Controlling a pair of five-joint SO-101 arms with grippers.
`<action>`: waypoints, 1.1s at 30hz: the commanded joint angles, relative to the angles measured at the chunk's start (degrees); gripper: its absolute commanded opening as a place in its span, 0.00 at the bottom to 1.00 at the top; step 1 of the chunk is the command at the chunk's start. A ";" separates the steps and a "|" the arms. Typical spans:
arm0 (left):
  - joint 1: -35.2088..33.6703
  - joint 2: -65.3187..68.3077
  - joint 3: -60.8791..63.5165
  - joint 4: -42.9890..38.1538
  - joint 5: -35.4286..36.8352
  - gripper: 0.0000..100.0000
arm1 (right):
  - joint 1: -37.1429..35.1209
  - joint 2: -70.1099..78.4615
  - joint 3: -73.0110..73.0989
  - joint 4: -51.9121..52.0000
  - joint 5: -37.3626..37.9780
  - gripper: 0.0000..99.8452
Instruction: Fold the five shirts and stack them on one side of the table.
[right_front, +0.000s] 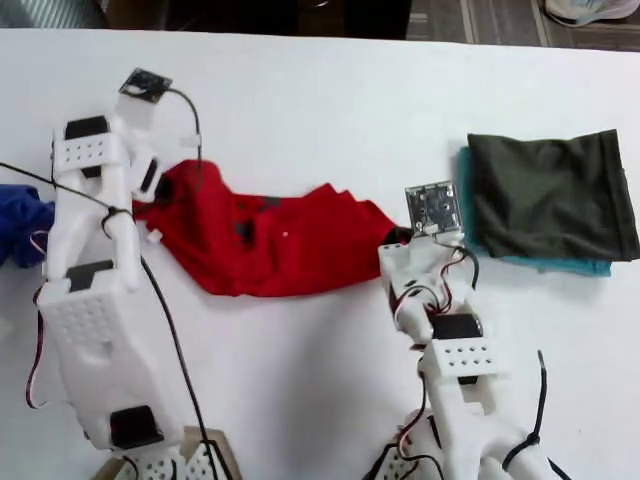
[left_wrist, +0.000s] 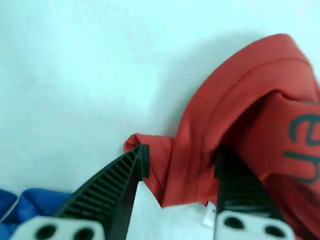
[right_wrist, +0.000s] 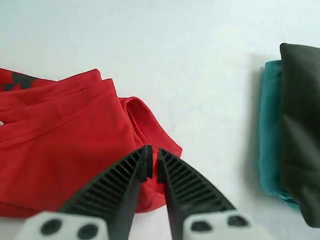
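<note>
High view shows a white tabletop (right_front: 330, 110) with a red shirt (right_front: 270, 245) lying crumpled across its middle, stretched left to right between the two arms. The shirt is not folded; it lies in loose ridges with dark print showing in places.

The left claw (right_front: 150, 185) sits at the shirt's left end. In the left wrist view the left claw (left_wrist: 182, 155) is spread wide. One black ribbed finger (left_wrist: 125, 175) rests at the outer edge of a bunched fold of the red shirt (left_wrist: 240, 90) and the other finger stands on the cloth, so a thick hump of fabric lies between them. The fingers do not look pressed together on it.

The right claw (right_front: 395, 240) is at the shirt's right end. In the right wrist view the right claw (right_wrist: 152, 155) is closed to a thin sliver, its tips pinched on the puckered right corner of the red shirt (right_wrist: 60, 140).

On the right side of the tabletop, well apart from the red shirt, a folded dark green shirt (right_front: 550, 195) lies on top of a folded teal shirt (right_front: 560, 265), whose edge peeks out along the left and near sides. The right wrist view shows the dark green shirt (right_wrist: 302, 125) and the teal shirt (right_wrist: 270, 130) stacked the same way.

At the far left edge a blue shirt (right_front: 20, 220) lies in a rumpled heap beside the left arm; a bit of the blue shirt (left_wrist: 30, 205) also shows in the left wrist view.
</note>
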 joint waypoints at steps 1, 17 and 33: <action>0.53 -1.14 -7.96 2.73 -0.26 0.23 | -0.31 0.31 -0.44 0.22 0.53 0.02; 2.73 8.79 -23.87 9.85 -3.25 0.23 | -0.04 0.31 -0.44 0.31 0.53 0.02; 5.54 20.13 -25.27 12.13 -11.78 0.22 | -0.04 0.31 -0.44 0.31 0.53 0.02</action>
